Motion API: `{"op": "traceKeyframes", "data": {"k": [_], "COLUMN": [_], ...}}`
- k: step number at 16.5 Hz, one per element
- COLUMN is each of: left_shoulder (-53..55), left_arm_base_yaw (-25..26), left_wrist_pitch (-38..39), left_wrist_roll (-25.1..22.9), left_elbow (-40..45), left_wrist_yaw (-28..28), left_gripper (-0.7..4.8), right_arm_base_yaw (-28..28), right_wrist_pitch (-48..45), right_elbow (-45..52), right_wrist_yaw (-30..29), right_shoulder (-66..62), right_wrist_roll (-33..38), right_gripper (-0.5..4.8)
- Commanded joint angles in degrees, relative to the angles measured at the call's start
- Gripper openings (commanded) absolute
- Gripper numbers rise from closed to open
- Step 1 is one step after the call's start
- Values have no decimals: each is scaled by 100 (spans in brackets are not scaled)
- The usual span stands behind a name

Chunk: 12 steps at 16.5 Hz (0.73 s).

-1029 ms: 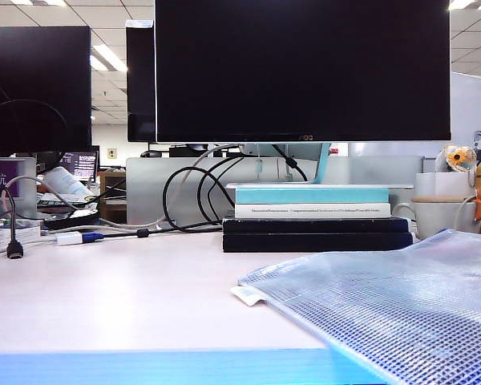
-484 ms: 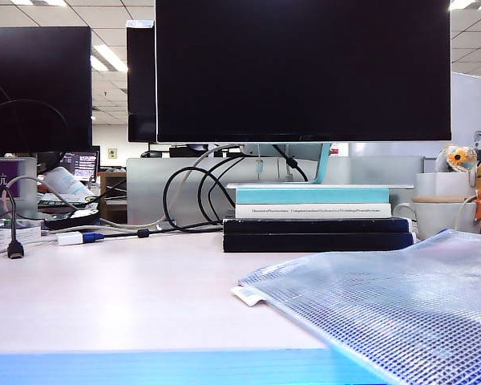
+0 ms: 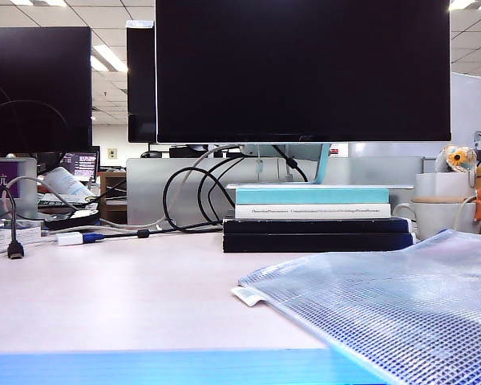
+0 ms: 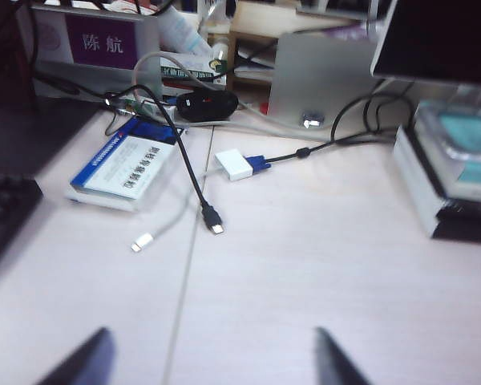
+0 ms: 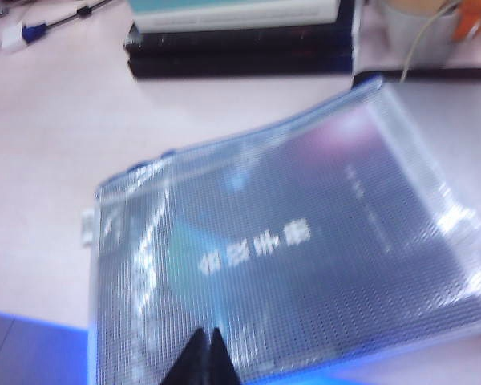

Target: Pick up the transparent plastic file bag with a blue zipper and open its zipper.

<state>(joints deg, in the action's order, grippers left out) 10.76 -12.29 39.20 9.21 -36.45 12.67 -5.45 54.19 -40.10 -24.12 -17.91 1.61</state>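
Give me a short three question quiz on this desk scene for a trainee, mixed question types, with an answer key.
1. True or false: the right gripper is shut above the file bag.
2. Multiple choice: the left gripper hovers over A) the bag, B) bare desk near loose cables, C) the books.
3. Fill in: in the exterior view the bag lies in front of the stacked ____.

Key
1. True: its fingertips meet over the mesh, holding nothing.
2. B: its fingers stand apart, with the bag out of that view.
3. Books, which sit under the monitor.
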Motion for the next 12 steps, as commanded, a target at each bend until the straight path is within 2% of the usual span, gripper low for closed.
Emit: {"op": "traceKeyframes", "data": {"k": [1,3,6,8,10,12], "left_shoulder": [-240,-435,-839,-1045,-1062,-1064], "left_arm_base_yaw": [-2,-2,-2,-2,-7,-9], "left_wrist_pitch": [-37,-162,-420,-802,-1248,-1757], "left_wrist_roll": [332,254,221,212,203,205], "left_elbow": [219,334,472,664,960,1340], "left_wrist_yaw": [-24,22,20,2,-7,-245], "left_gripper": [236,196,93,87,77,48], "right_arm_base_yaw": [50,50,50,44,46,48], "right_wrist_pitch": [-855,-1344,-2367,-2859,-3888,-4629], "right_elbow": [365,614,1029,1172,1569,1961], "right_wrist_yaw": [4,90,426,494,584,855], "right_shoulder": [461,957,1803,1711,1690,1727], "right_wrist_roll": [522,973,1786,1897,2004,2140], "right_gripper": [-5,-5,-5,-5,-5,-5]}}
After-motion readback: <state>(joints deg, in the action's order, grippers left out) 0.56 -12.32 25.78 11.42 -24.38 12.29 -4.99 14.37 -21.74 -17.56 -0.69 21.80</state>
